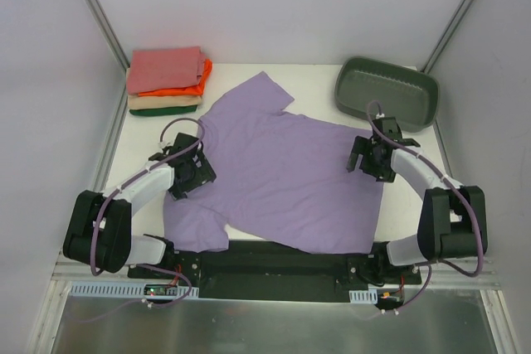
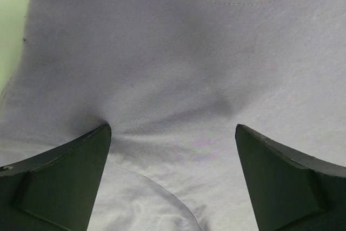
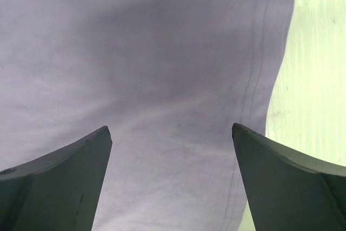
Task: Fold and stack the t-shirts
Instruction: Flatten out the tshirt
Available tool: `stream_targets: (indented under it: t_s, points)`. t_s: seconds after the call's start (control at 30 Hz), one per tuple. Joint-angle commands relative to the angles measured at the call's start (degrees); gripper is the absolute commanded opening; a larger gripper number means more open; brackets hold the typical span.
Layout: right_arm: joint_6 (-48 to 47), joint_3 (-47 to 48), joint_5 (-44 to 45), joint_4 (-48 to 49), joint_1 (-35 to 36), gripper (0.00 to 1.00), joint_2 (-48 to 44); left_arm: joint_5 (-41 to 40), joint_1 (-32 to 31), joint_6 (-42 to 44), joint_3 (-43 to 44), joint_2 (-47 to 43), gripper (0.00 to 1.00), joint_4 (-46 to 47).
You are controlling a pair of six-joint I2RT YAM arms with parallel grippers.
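Note:
A lavender t-shirt (image 1: 282,172) lies spread flat on the white table, collar toward the left, hem toward the right. My left gripper (image 1: 192,173) is open, low over the collar area; in the left wrist view its fingers (image 2: 65,179) straddle wrinkled lavender cloth (image 2: 178,79). My right gripper (image 1: 367,158) is open over the shirt's right hem edge; the right wrist view shows the cloth (image 3: 162,68) between the fingers (image 3: 281,171), with the stitched hem at the right. A stack of folded t-shirts (image 1: 166,80), salmon-pink on top, then orange, tan and dark green, sits at the back left.
A grey-green plastic tub (image 1: 387,92) stands at the back right. White enclosure walls close in the left, back and right sides. The shirt's lower edge hangs over the table's near edge by the arm bases.

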Motion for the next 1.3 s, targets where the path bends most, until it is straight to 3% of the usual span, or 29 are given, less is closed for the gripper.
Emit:
stream_targets:
  t_s: [0.0,0.23,0.43,0.73,1.03,1.13,1.27]
  points:
    - [-1.8,5.81,-0.93,0.61,-0.57,0.96,4.73,-1.7,0.83,-0.09,-2.69,-2.63,0.99,-7.2]
    - [-2.68,11.36,-2.78,-0.79,-1.1,0.96,14.22,-0.3,0.74,0.35,2.05,-4.57,0.99,-8.08]
    - [-3.47,17.59,-2.17,-4.57,-2.42,0.96,22.05,1.11,0.74,1.04,12.68,-2.91,0.99,-8.26]
    - [-5.49,27.78,0.64,-10.72,-5.93,0.96,31.63,2.51,0.74,4.48,26.3,12.11,0.99,-7.91]
    - [-7.69,32.36,0.56,-12.66,-8.39,0.96,34.54,11.91,0.74,8.78,44.85,32.33,0.99,-6.76]
    - [-7.95,32.01,1.08,-12.48,-8.39,0.96,34.19,12.71,0.74,8.35,46.71,36.2,0.99,-6.76]
    - [-7.95,31.75,0.56,-12.22,-8.39,0.96,33.92,11.84,1.18,7.47,43.03,37.45,0.99,-6.85]
